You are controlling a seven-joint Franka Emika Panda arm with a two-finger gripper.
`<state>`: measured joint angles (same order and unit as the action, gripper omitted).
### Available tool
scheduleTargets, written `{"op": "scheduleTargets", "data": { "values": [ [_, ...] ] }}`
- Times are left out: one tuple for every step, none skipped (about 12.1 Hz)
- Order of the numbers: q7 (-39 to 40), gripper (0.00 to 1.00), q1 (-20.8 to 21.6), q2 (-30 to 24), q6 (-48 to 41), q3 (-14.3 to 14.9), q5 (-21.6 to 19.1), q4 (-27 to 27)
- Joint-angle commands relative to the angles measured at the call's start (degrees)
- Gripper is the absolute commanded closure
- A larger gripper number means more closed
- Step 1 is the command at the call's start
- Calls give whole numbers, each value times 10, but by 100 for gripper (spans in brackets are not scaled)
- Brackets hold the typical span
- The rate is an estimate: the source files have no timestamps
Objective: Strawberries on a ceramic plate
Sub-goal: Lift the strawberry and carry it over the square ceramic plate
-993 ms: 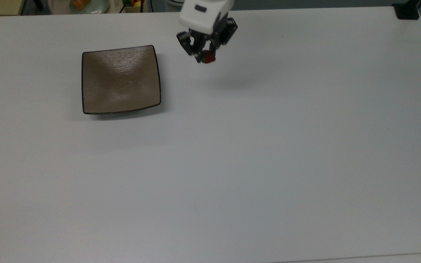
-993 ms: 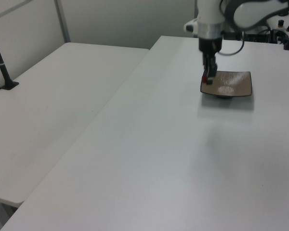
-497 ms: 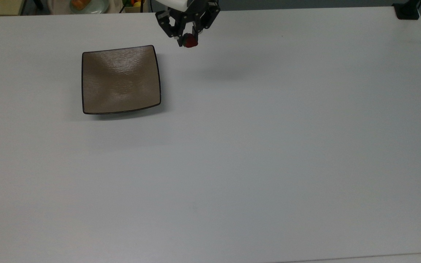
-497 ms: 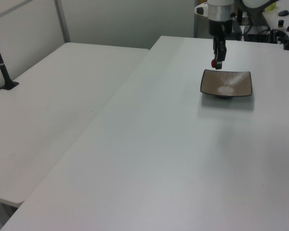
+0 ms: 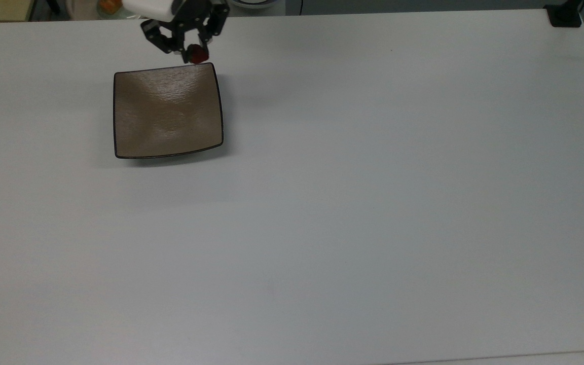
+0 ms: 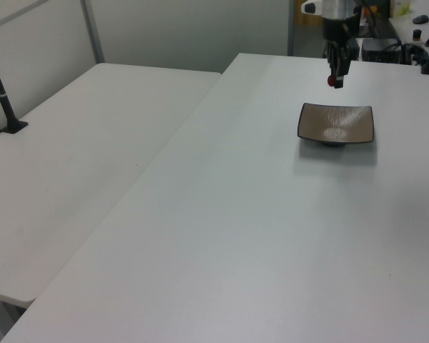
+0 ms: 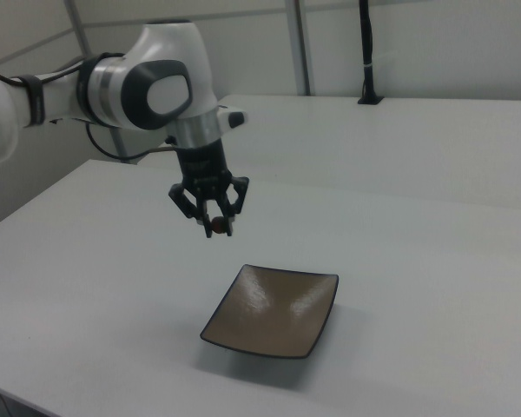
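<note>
Right view: pincer (image 7: 214, 228) grips the strawberry (image 7: 216, 226), raised beside the ceramic plate (image 7: 273, 309).

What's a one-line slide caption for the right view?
Panda gripper holds a small red strawberry in the air, up and to the right view's left of the empty square tan ceramic plate on the white table.

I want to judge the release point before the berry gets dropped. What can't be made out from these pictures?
- Whether the strawberry is over the ceramic plate: it is held high, which makes its place above the table hard to judge.
- The strawberry's green cap: too small in the left view; partly covered by the fingers in the right view.
- The arm above the gripper: cut off by the top view's upper edge.
- The plate's underside: hidden by the plate in all views.
</note>
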<state>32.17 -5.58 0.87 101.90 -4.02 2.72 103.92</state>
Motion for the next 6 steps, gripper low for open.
{"op": "scheduleTargets", "data": {
  "values": [
    [82, 95, -43, 11, 8, -2, -11, 15],
    [91, 94, -53, 18, 21, -2, -11, 23],
    [98, 94, -60, 25, 46, -2, -11, 36],
    [98, 94, -63, 38, 78, -2, -11, 52],
    [98, 94, -64, 45, 114, -2, -11, 66],
    [98, 94, -65, 58, 150, -2, -11, 82]
  ]
}}
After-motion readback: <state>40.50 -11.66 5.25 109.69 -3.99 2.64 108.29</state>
